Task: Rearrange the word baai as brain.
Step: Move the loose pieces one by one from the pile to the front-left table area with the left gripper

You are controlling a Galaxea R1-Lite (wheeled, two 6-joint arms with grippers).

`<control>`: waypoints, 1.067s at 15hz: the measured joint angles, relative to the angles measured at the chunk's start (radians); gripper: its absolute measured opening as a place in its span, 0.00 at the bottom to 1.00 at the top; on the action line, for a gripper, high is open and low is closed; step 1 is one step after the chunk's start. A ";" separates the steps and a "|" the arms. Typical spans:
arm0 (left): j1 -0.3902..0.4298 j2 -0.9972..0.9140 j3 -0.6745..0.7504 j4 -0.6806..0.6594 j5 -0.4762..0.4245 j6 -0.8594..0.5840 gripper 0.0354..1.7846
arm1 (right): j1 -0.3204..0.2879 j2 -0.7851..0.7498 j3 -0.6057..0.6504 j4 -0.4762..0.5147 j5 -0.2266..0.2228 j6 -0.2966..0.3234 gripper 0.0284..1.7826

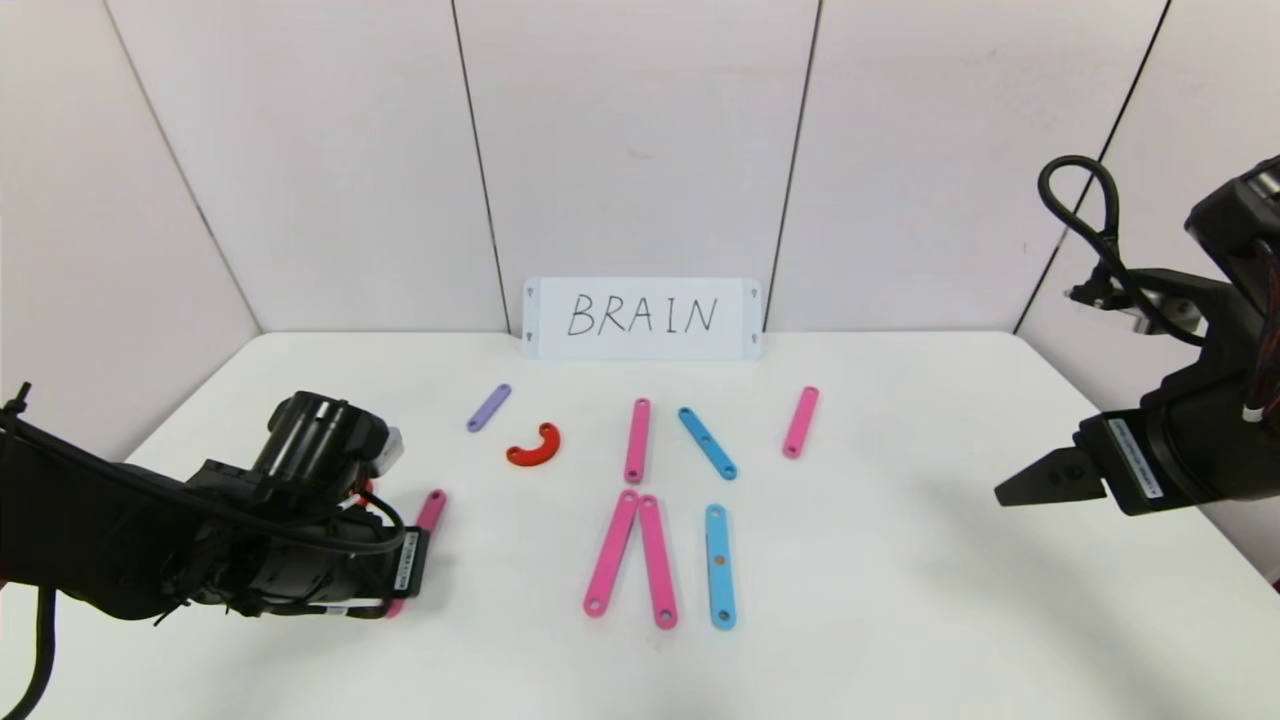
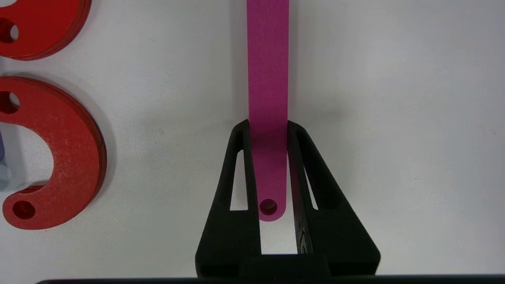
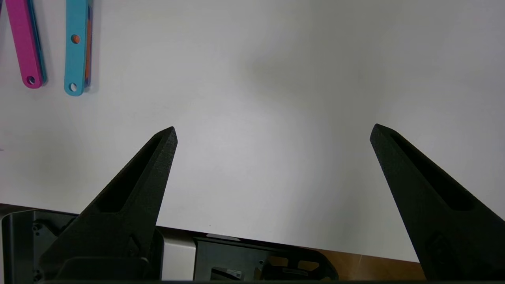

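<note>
Left claw (image 2: 268,130) low at the worktop's (image 1: 900,560) left-front area, fingers pinched against both long edges of a flat pink holed plastic strip (image 2: 268,79) lying on the surface; two red plastic half-ring curves (image 2: 59,157) sit beside it. Right claw (image 3: 272,134) hovers at the right edge, fingers spread wide, holding nothing, bare worktop below. Remaining pink, light-blue and purple strips (image 1: 489,407) lie mid-worktop before the white handwritten BRAIN card (image 1: 642,318).
</note>
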State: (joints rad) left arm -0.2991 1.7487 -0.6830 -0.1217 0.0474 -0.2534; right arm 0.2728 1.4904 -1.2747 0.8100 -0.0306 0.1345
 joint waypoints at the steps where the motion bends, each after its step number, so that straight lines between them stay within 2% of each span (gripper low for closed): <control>1: -0.002 0.005 -0.003 -0.002 0.000 -0.001 0.14 | 0.000 0.000 0.000 0.000 0.000 0.000 0.96; 16: -0.030 0.025 0.008 -0.012 0.001 -0.001 0.14 | 0.000 -0.001 -0.001 -0.001 0.000 0.000 0.96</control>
State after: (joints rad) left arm -0.3296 1.7740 -0.6753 -0.1340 0.0489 -0.2540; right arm 0.2726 1.4894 -1.2757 0.8085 -0.0311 0.1340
